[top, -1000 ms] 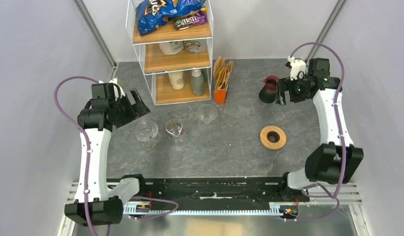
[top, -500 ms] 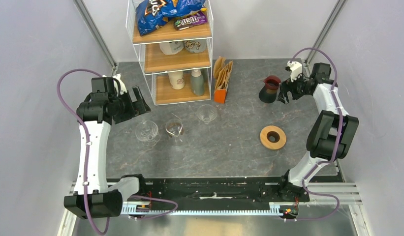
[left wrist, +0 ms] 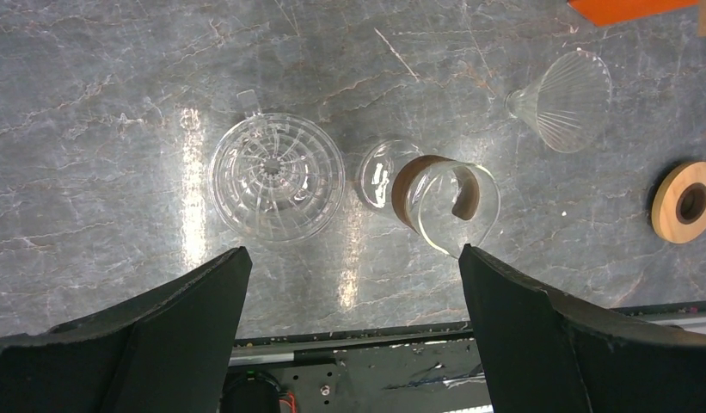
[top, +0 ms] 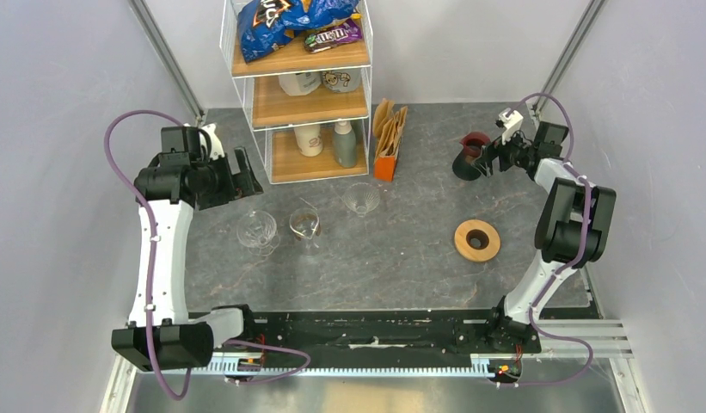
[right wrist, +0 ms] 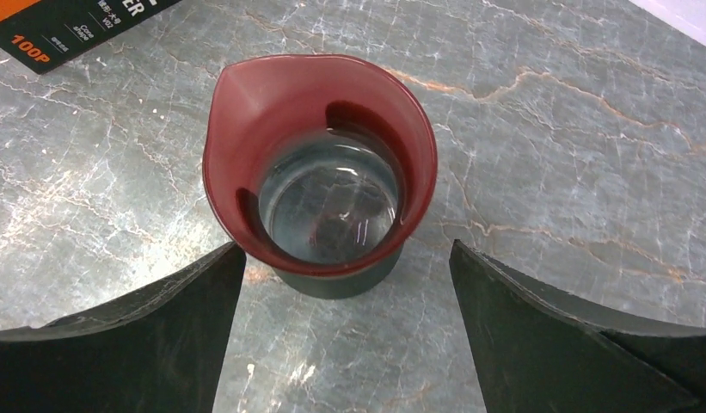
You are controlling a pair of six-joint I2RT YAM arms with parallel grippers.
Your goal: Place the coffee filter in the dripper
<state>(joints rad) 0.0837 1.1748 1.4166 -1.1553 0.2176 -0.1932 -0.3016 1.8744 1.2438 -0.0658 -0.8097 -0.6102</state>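
Observation:
Brown paper coffee filters (top: 387, 120) stand in an orange box (top: 384, 165) right of the shelf; the box's corner shows in the right wrist view (right wrist: 65, 26). A clear glass dripper (top: 257, 231) sits at the centre left and also shows in the left wrist view (left wrist: 276, 176). A second clear cone dripper (top: 361, 200) lies further right (left wrist: 566, 99). My left gripper (top: 242, 176) is open and empty above the clear dripper (left wrist: 351, 254). My right gripper (top: 491, 157) is open and empty beside a red-rimmed dark cup (top: 469, 155), which stands just beyond its fingertips (right wrist: 319, 172).
A glass carafe with a brown collar (top: 304, 225) stands between the two clear drippers (left wrist: 435, 202). A wooden ring (top: 477, 239) lies at the right. A wire shelf (top: 302, 86) with snacks, cups and bottles stands at the back.
The right arm has moved down and toward the back and its gripper has come close to the red-rimmed cup. The left arm has shifted slightly back. Nothing was grasped.

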